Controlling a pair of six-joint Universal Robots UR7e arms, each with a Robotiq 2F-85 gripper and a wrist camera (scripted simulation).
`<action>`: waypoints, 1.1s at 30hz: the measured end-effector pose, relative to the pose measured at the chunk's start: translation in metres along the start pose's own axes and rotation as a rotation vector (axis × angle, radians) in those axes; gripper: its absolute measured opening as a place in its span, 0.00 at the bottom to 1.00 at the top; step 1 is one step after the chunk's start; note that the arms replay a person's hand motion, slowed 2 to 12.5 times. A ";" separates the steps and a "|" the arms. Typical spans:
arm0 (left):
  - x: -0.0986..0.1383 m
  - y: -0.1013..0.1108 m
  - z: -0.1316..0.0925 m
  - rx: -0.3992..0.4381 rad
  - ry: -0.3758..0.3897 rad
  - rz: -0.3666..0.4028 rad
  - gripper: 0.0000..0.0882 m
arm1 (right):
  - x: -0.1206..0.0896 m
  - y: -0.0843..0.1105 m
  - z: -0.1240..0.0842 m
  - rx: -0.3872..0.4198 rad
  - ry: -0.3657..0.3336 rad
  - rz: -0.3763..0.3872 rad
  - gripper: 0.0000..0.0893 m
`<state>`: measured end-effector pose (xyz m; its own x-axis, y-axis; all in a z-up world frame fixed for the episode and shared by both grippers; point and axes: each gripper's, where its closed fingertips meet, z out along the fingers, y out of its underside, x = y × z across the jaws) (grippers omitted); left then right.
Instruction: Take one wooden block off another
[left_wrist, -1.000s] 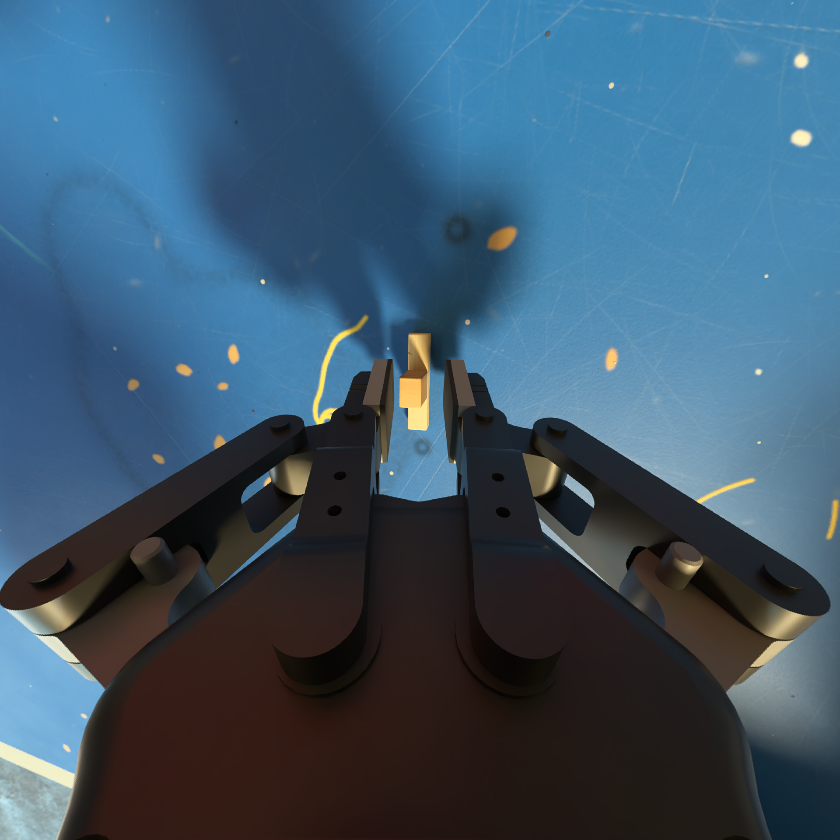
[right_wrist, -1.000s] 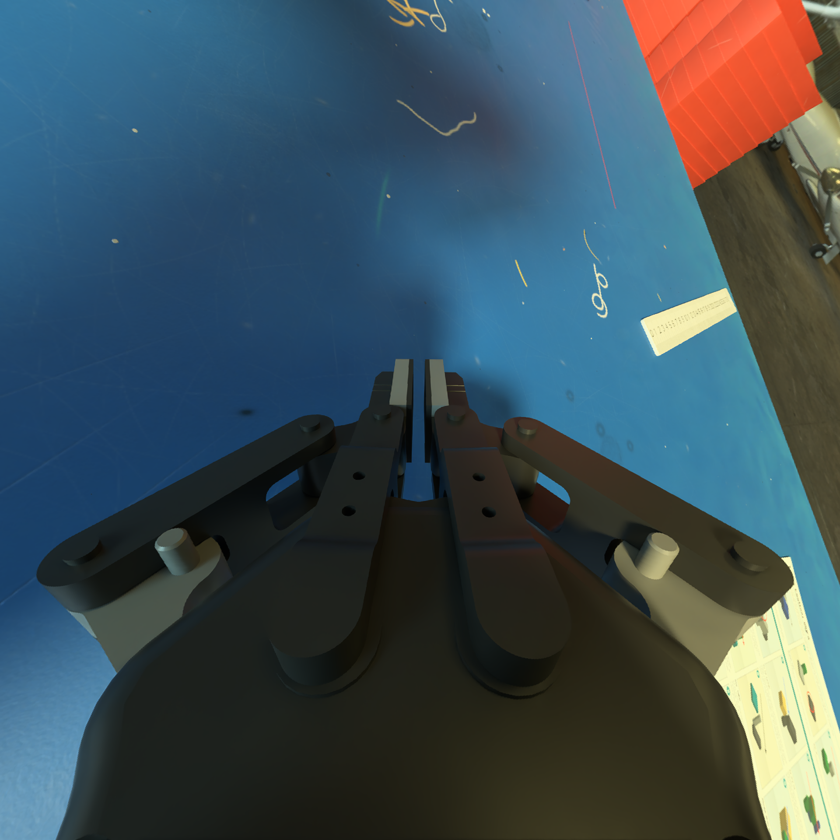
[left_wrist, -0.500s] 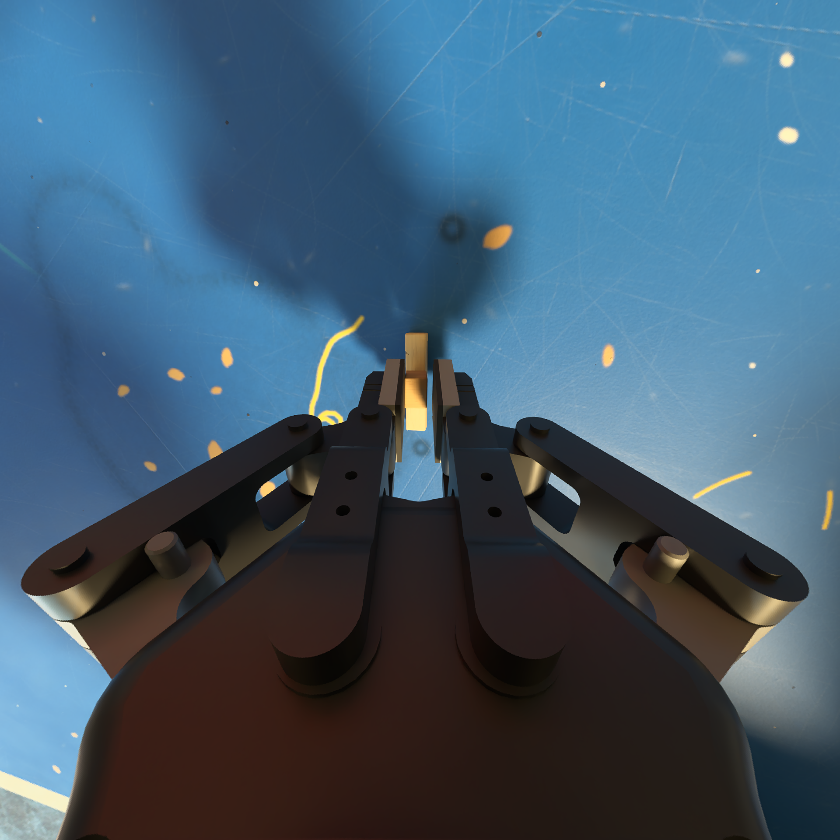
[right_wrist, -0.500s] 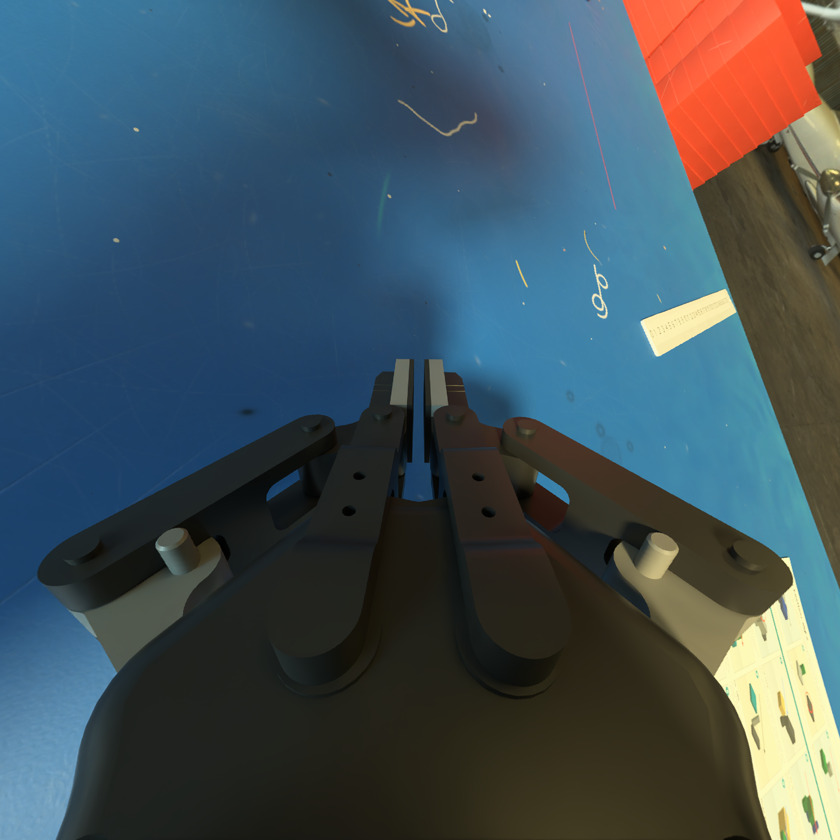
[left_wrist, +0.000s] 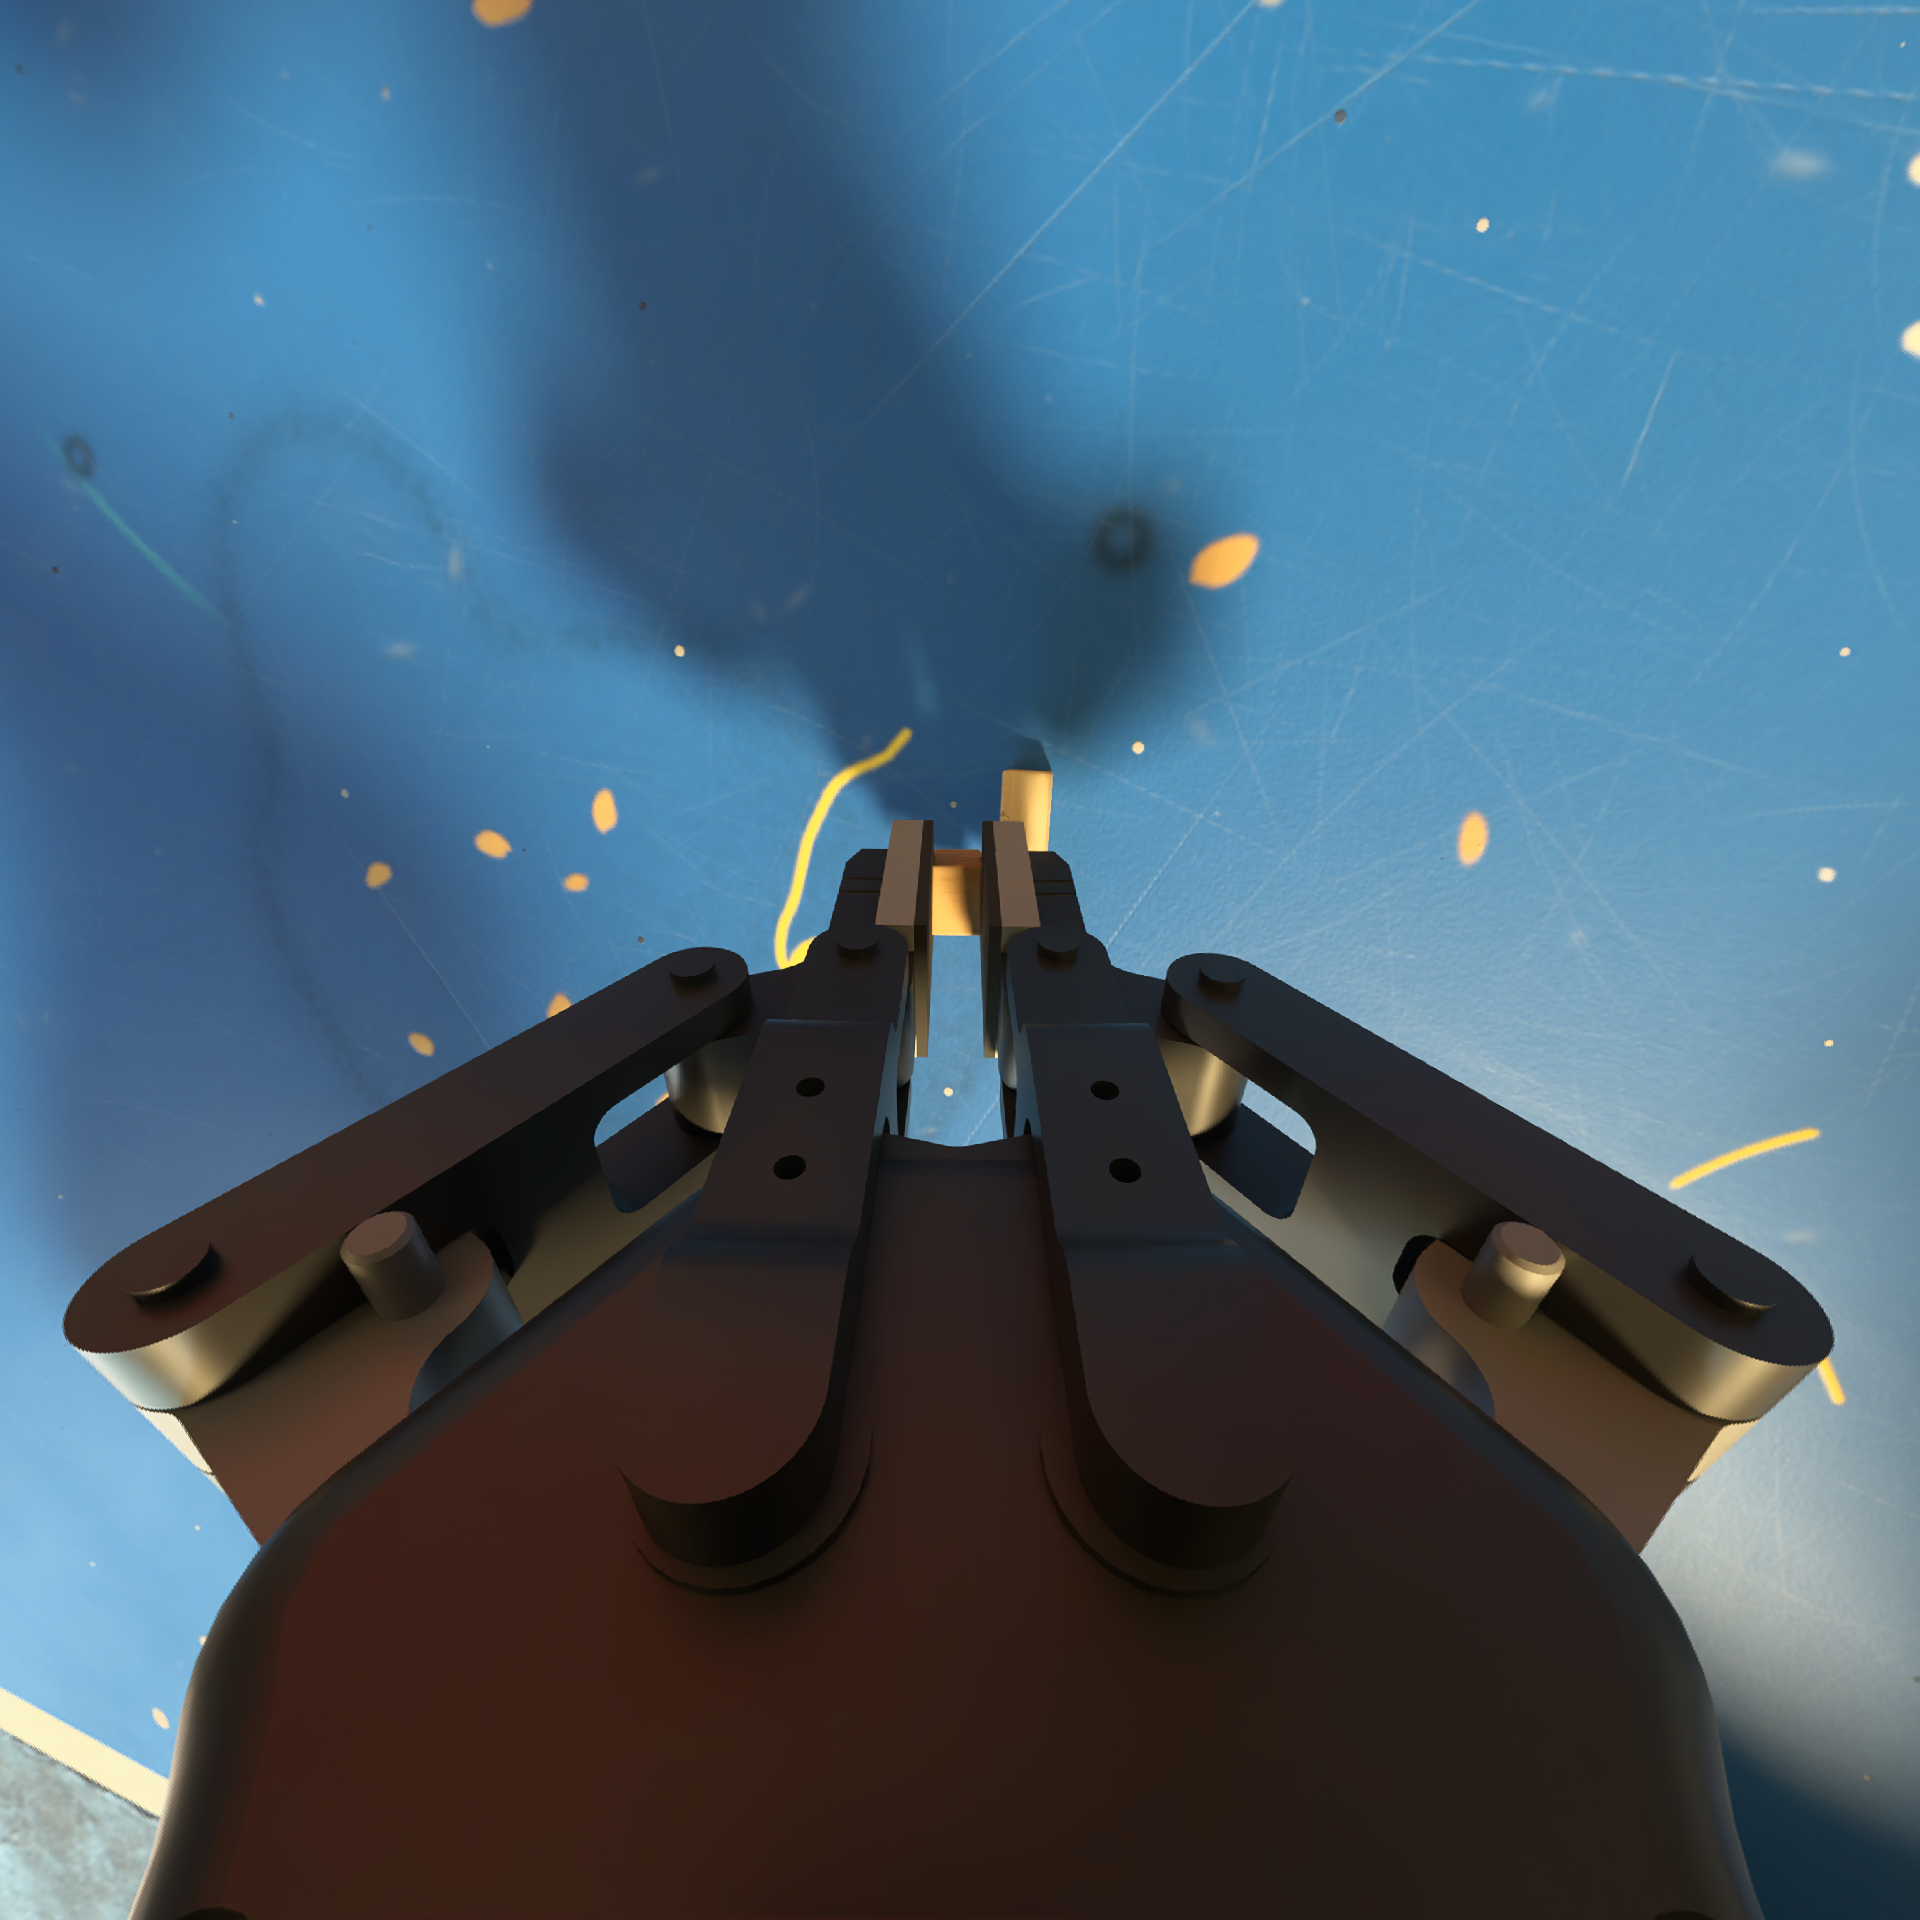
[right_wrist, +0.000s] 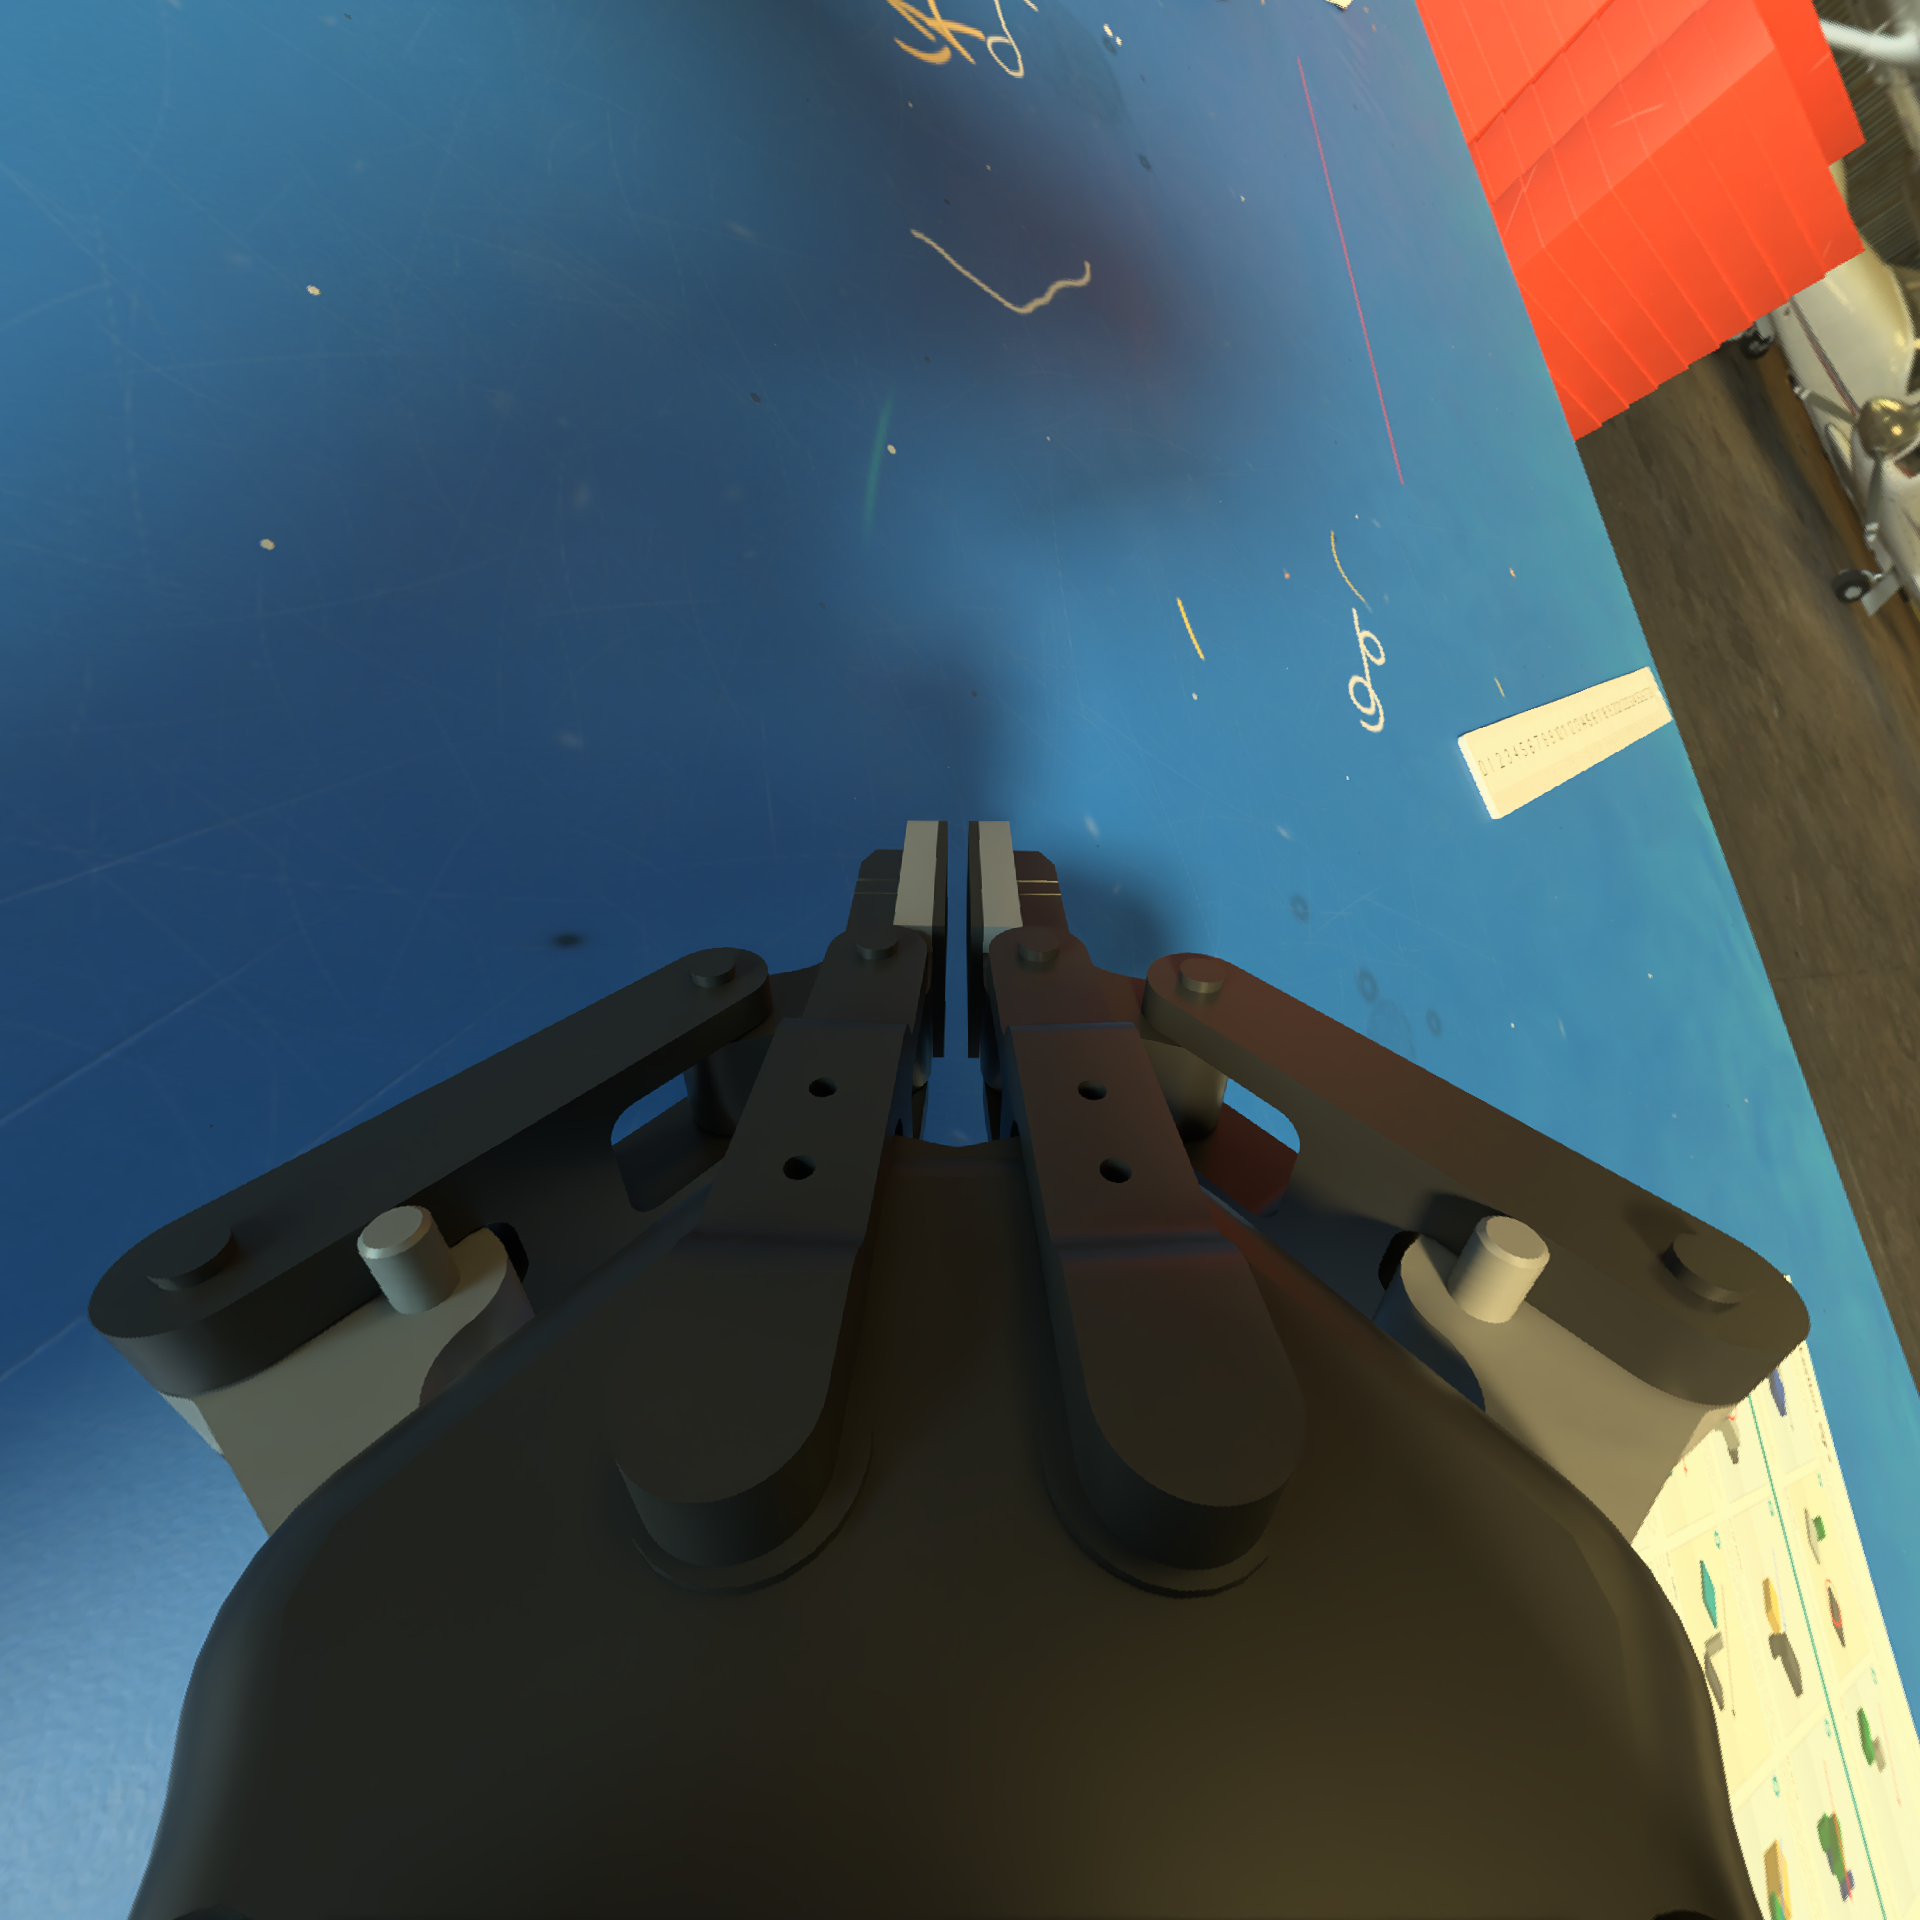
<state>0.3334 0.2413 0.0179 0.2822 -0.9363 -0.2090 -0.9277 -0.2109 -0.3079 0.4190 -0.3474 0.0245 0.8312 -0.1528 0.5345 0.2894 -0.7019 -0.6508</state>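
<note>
Sitting clamped between the two pads of the left pincer (left_wrist: 956, 878), a small wooden block (left_wrist: 956, 902) shows only its pale end face in the gap at the fingertips. Just beyond and a little to the right of it, a second wooden block (left_wrist: 1027, 800) rests on the blue table (left_wrist: 1507, 468); only its upper part shows past the right pad. Whether the two blocks touch cannot be told from this angle. A dark shadow of the arm spreads across the table ahead of the blocks. Around them the scratched surface carries yellow paint flecks and a curling yellow line (left_wrist: 831, 821) just left of the fingertips. A pale strip marks the table's edge at the lower left corner.

In the right wrist view, the right pincer (right_wrist: 958, 873) hangs over a bare stretch of the same table with its pads drawn nearly together, a thin slit between them and nothing held. Off to its right lies a white ruler-like strip (right_wrist: 1569, 740) near the table's edge. A red block-shaped object (right_wrist: 1662, 187) stands at the far right corner, and a printed sheet (right_wrist: 1787, 1662) with small coloured shapes lies at the lower right.
</note>
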 end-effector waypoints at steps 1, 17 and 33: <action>-0.001 -0.001 -0.001 0.007 -0.006 -0.001 0.09 | 0.000 0.000 0.000 0.000 0.000 -0.001 0.04; -0.011 -0.017 -0.030 0.154 -0.106 -0.007 0.09 | 0.000 0.000 0.001 -0.002 0.004 -0.004 0.03; -0.009 -0.045 -0.089 0.356 -0.216 0.044 0.09 | 0.001 0.000 0.001 -0.004 0.006 -0.003 0.03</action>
<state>0.3506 0.2344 0.1162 0.3243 -0.8537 -0.4074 -0.8082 -0.0263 -0.5883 0.4201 -0.3467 0.0243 0.8274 -0.1555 0.5397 0.2895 -0.7053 -0.6470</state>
